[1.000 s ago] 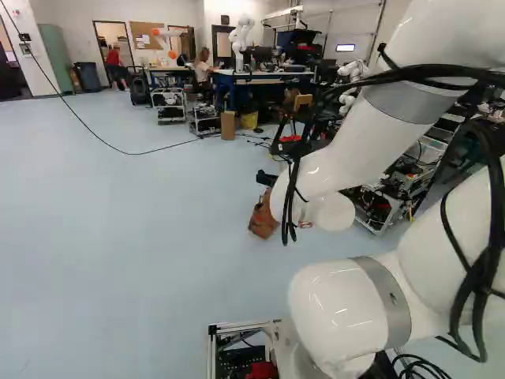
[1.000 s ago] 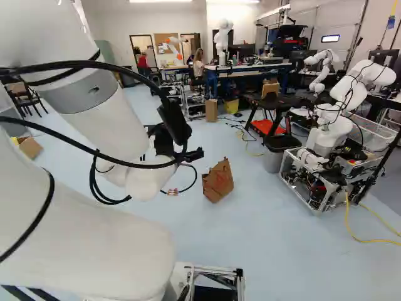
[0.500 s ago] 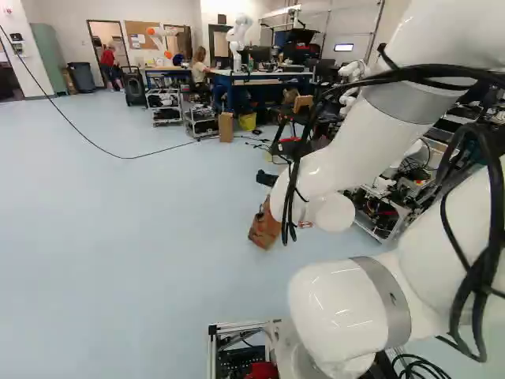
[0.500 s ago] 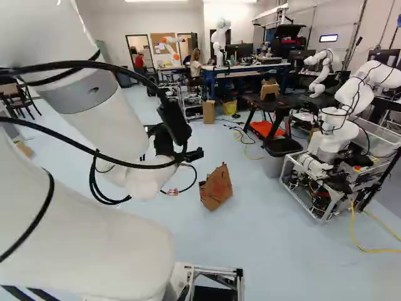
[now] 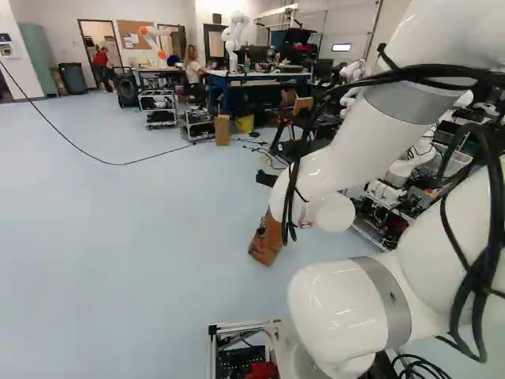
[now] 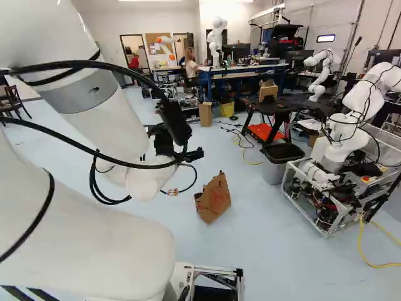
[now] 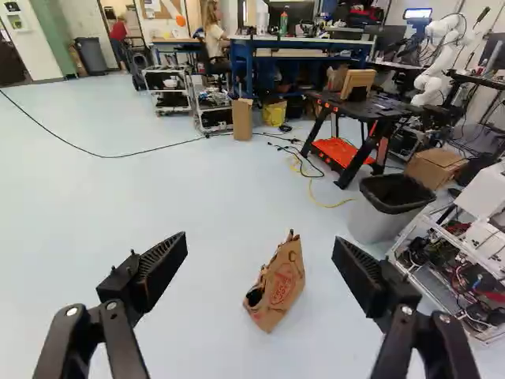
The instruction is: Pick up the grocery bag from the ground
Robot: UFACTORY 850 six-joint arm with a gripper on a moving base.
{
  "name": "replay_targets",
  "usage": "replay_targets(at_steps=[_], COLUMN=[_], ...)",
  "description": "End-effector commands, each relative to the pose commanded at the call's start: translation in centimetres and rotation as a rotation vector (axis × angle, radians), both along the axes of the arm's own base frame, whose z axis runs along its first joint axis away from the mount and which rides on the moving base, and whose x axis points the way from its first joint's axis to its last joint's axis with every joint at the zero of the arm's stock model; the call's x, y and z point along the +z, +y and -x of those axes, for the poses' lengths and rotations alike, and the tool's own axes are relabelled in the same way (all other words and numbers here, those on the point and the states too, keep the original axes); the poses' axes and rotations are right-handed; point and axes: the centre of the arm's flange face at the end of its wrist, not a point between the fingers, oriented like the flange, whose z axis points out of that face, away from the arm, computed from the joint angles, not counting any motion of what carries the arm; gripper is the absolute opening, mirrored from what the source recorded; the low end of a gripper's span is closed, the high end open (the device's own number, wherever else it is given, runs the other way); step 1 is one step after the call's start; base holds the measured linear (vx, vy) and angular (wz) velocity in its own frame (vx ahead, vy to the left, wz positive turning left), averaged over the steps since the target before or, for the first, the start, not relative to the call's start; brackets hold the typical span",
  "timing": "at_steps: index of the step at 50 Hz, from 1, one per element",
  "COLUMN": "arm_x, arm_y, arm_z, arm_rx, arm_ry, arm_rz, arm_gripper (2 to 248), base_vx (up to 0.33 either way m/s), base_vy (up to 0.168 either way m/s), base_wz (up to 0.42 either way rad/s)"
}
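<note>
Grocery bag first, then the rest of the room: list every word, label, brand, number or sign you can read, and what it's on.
Grocery bag: red print on its side, too blurred and slanted to quote reliably.
Pinboard on the far wall: papers on it, too small to read.
White wall box at the left of the left base view: too small to read.
No other text that I can quote.

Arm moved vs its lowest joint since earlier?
No. In the left base view the arm sits the same against its lowest joint; the base has moved.
</note>
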Motion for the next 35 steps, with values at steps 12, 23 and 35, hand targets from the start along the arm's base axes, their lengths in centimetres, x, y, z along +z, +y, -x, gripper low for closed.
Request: replay_targets(at_steps=[12,23,35], arm_x=[0.0,0.0,0.0], arm_y=[0.0,0.0,0.0], arm_z=[0.0,0.0,0.0], arm_rx=[0.0,0.0,0.0], arm_ry=[0.0,0.0,0.0], arm_rz=[0.0,0.0,0.0], arm_gripper=[247,247,247], base_vx=[0.257,0.256,0.257], base_vy=[-0.003,-0.007,-0.006], base_wz=[-0.035,-0.037,-0.036])
